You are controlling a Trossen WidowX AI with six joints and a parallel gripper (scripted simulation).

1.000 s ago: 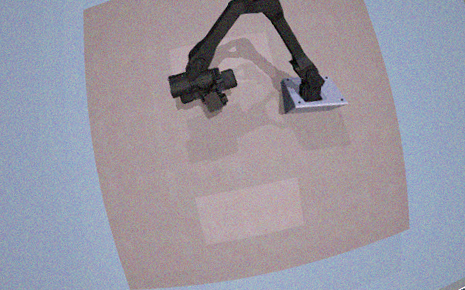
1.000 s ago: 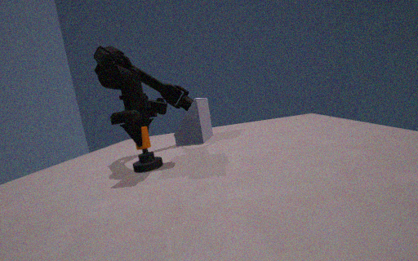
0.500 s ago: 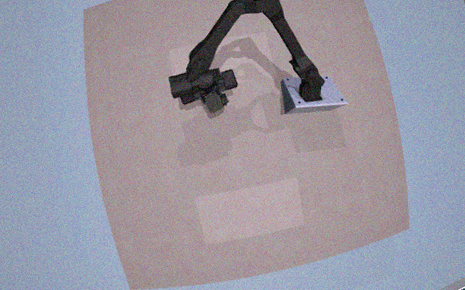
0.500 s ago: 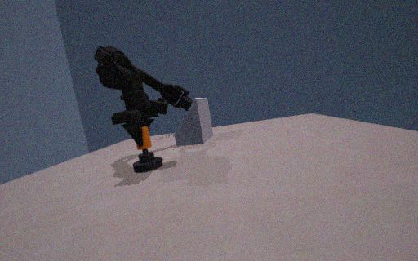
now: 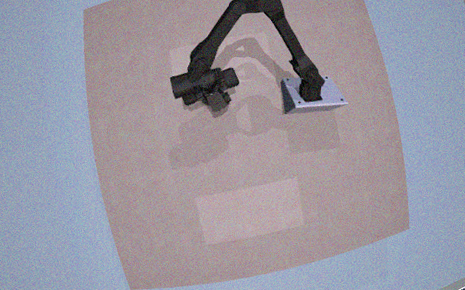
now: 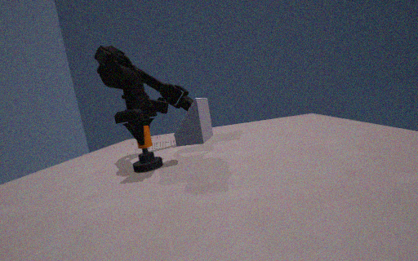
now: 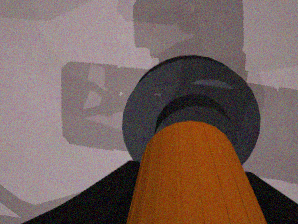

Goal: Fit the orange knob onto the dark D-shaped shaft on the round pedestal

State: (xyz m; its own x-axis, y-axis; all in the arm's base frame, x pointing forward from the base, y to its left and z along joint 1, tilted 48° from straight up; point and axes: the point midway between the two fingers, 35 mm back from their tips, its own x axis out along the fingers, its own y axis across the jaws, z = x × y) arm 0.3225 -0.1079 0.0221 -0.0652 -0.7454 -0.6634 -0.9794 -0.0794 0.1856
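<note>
Orange shows at the centre of the grip: the knob, tapered, is clamped between the dark fingers of the gripper. In the wrist view one finger stands left of the knob and one right, both reaching in from the near edge. The knob stands roughly upright, its lower end directed at the pedestal.

Below the knob, a short stretch of the dark shaft shows in the exterior view. The knob is above the pedestal, with space between its lower end and the pedestal's raised middle. Whether the shaft's tip has entered the hole cannot be told, nor can the flat side be seen. The pedestal is round, black and stepped, and stands on the table; the top view hides it beneath the gripper.

From the gripper, the arm rises to the far side in the top view, bends, and comes down on the right to the grey wedge-shaped base. Shadows fall on the table around the pedestal. Nearer in the top view, a pale rectangle marks the brownish table.
</note>
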